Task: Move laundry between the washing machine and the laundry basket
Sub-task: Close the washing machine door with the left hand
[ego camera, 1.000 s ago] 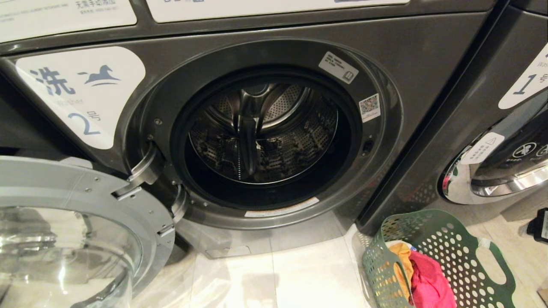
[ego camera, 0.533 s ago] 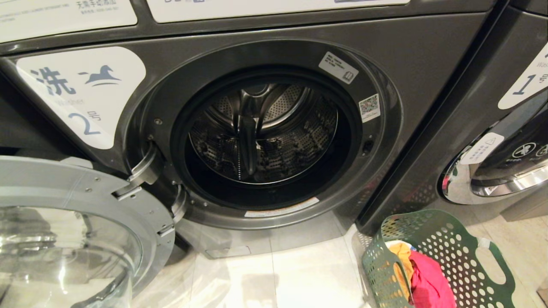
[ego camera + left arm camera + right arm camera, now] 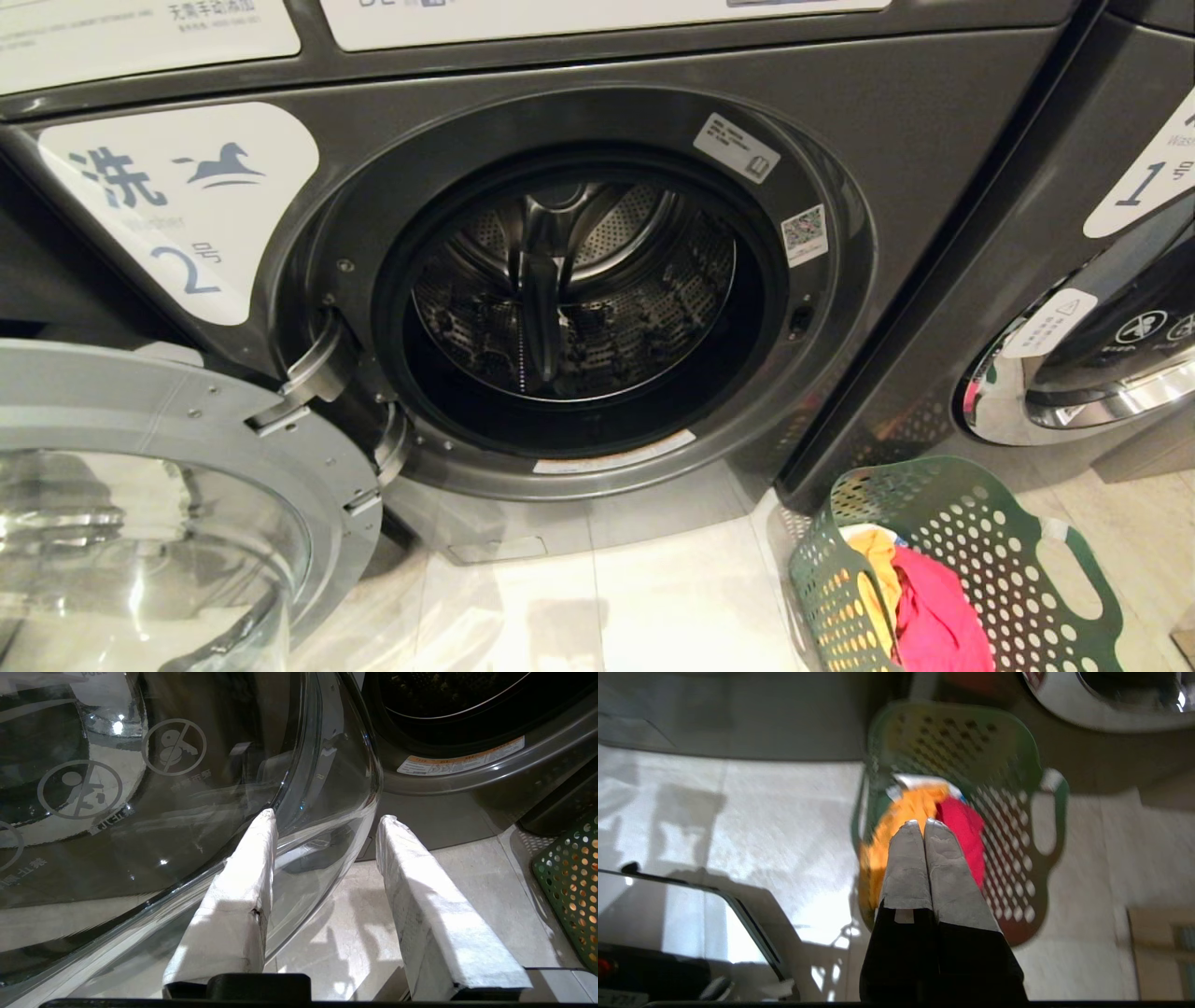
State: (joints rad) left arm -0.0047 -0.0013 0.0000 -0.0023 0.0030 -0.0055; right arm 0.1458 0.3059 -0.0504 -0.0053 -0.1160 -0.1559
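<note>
The grey washing machine [image 3: 915, 149] has its round glass door [image 3: 159, 495] swung open to the left, and no clothes show in its drum [image 3: 574, 299]. A green perforated laundry basket [image 3: 971, 523] stands on the floor at the lower right, holding a pink garment [image 3: 934, 616] and an orange one [image 3: 878, 551]. My right gripper [image 3: 920, 822] hangs shut and empty above the basket [image 3: 1008, 826], over the orange [image 3: 906, 807] and red [image 3: 962, 821] laundry. My left gripper [image 3: 327, 819] stands open beside the glass door [image 3: 187, 788], holding nothing. Neither gripper shows in the head view.
A second machine [image 3: 1102, 355] with a chrome-rimmed shut door stands right of the basket. Pale floor tiles [image 3: 653, 597] lie between the open door and the basket. The basket's edge [image 3: 570, 882] shows in the left wrist view.
A dark part of my right arm at the head view's right edge one second ago has left that view. The machine, door and basket have not moved.
</note>
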